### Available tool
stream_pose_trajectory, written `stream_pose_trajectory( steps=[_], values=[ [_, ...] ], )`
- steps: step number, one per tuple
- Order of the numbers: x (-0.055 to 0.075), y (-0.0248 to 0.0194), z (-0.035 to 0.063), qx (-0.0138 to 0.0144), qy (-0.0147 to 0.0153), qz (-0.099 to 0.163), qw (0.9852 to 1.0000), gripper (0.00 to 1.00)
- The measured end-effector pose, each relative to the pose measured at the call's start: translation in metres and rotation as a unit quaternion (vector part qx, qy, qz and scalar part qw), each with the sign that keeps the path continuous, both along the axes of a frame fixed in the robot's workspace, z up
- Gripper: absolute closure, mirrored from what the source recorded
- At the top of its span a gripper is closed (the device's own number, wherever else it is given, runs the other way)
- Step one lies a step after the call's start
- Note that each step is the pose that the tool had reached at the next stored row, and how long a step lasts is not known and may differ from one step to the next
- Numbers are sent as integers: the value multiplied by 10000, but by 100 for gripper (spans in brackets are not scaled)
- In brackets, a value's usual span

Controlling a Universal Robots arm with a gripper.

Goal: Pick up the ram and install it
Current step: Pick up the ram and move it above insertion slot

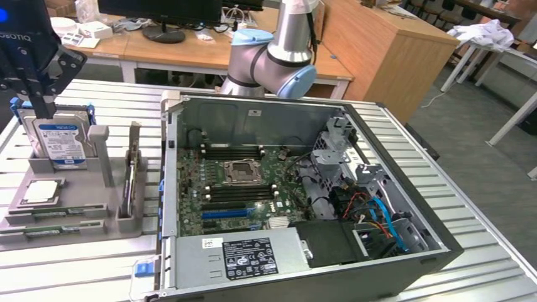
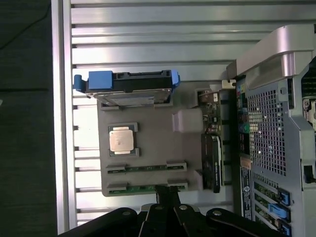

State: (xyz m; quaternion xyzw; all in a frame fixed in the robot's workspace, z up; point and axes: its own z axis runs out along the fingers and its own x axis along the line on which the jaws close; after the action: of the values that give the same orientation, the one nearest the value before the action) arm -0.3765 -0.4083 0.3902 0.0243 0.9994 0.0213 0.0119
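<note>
Two ram sticks, thin and green, stand on edge in the slots of a grey holder (image 1: 100,217) on the exterior view's left: one (image 1: 55,214) (image 2: 145,168) and a second (image 1: 38,231) (image 2: 138,188) beside it. My gripper (image 1: 40,104) (image 2: 167,193) hangs well above the holder, shut, with nothing between its fingers. In the wrist view its tips overlap the nearer stick's end. The open computer case (image 1: 251,116) (image 2: 276,123) lies to the exterior view's right, and the black memory slots (image 1: 239,153) on its motherboard flank the processor socket (image 1: 241,170).
The holder also carries an upright silver hard drive with a blue label (image 1: 59,141) (image 2: 129,89), a square silver chip (image 1: 42,192) (image 2: 122,139) and a dark part on edge (image 1: 130,182) (image 2: 211,163). Everything stands on a slatted metal table (image 1: 75,270). The arm's base (image 1: 273,60) rises behind the case.
</note>
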Motion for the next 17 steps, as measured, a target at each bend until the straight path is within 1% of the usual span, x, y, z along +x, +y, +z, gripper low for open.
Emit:
stream_pose_trajectory(
  steps=[3,5,9,11,13,17],
  values=[
    [-1,0,0,1,0,185,9998,89],
    [-1,0,0,0,0,350,9994,89],
    [-2,0,-1,1,-1,717,9974,89],
    [-1,0,-1,1,0,897,9960,89],
    [-2,0,-1,1,0,1076,9942,89],
    [-2,0,-1,1,-1,1440,9896,89]
  ],
)
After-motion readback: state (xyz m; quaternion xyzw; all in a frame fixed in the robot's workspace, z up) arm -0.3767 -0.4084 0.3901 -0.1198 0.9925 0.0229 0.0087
